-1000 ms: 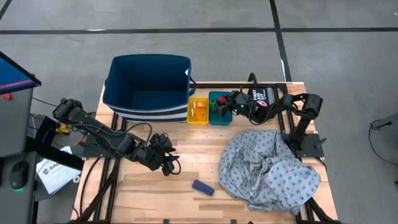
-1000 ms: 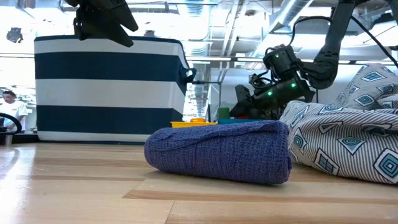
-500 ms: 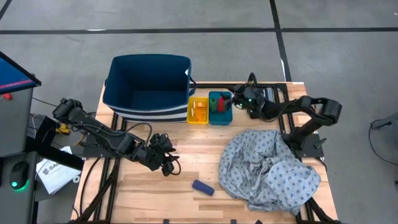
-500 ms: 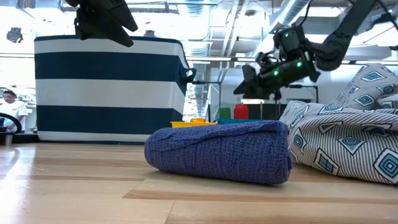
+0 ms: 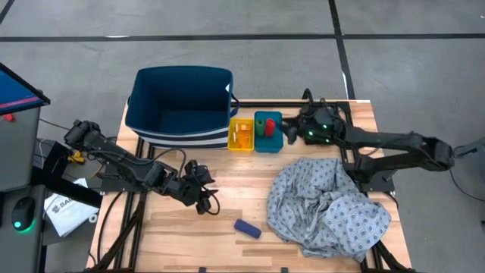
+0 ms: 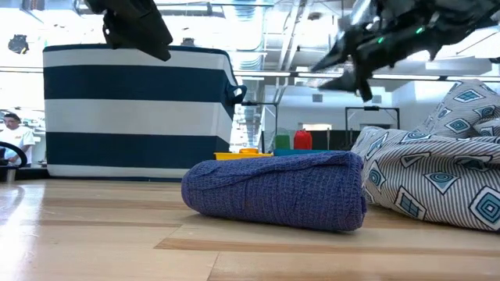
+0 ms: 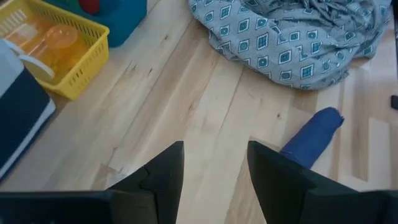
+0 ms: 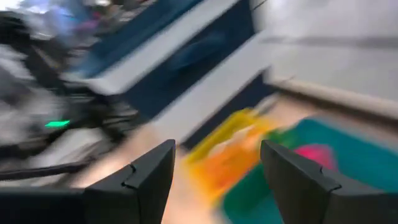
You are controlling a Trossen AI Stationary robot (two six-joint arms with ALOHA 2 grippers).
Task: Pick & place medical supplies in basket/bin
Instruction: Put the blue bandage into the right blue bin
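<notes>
Green and red rolls sit in the teal tray. At six o'clock, the blue roll and gown await. Right claw and left claw gape, empty.

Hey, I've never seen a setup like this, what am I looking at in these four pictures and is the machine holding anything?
It is a two-armed robot at a wooden table. One picture looks straight down, one looks level across the tabletop, and two come from cameras on the wrists. On the table sit a striped navy basket, a yellow tray, a teal tray holding a red roll, a blue roll and a patterned gown cloth. The left hand hangs open near the blue roll; the right hand is open by the trays. Neither holds anything.
</notes>
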